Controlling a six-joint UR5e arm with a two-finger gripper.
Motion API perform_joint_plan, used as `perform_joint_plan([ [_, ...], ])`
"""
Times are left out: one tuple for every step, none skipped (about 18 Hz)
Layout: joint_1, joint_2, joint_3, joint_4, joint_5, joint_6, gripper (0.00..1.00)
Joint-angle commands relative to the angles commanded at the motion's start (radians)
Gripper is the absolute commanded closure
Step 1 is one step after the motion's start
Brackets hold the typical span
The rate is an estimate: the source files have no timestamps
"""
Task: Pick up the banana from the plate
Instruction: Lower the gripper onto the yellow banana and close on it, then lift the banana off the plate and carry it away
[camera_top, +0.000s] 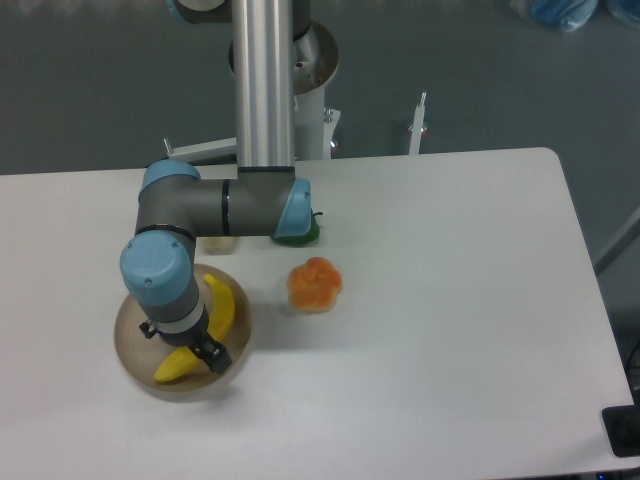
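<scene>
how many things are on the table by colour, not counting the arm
yellow: 1, the banana
orange: 1, the lumpy fruit
green: 1, a fruit mostly hidden behind the arm
pale cream: 1, an object partly hidden under the arm
beige-tan: 1, the plate
total: 5

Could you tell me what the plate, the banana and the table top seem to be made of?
Plate: beige-tan and matte, with a low rim; probably plastic, perhaps glazed ceramic.
Banana: bright yellow, smooth and evenly coloured; possibly a plastic replica, though the picture leaves that open.
Table: flat, white, softly reflecting; looks like laminate or painted board.
</scene>
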Motion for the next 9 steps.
perform_joint_plan([
  [0.000, 0.000, 0.000, 0.000, -0.002, -0.006, 0.56],
  [0.000, 0.002, 0.000, -0.002, -0.005, -0.006, 0.59],
  [0.000, 0.006, 0.000, -0.002, -0.006, -0.006, 0.59],
  [0.002, 0.011, 0.006, -0.002, -0.012, -0.006, 0.60],
  [0.002, 0.017, 0.015, -0.003, -0.014, -0.005, 0.60],
  [0.003, 0.028, 0.017, -0.003, -0.015, -0.003, 0.60],
  [0.005, 0.037, 0.018, -0.005, -0.021, -0.003, 0.60],
  [0.006, 0.044, 0.018, -0.008, -0.031, -0.003, 0.60],
  [0.008, 0.054, 0.018, -0.011, -0.037, -0.003, 0.60],
])
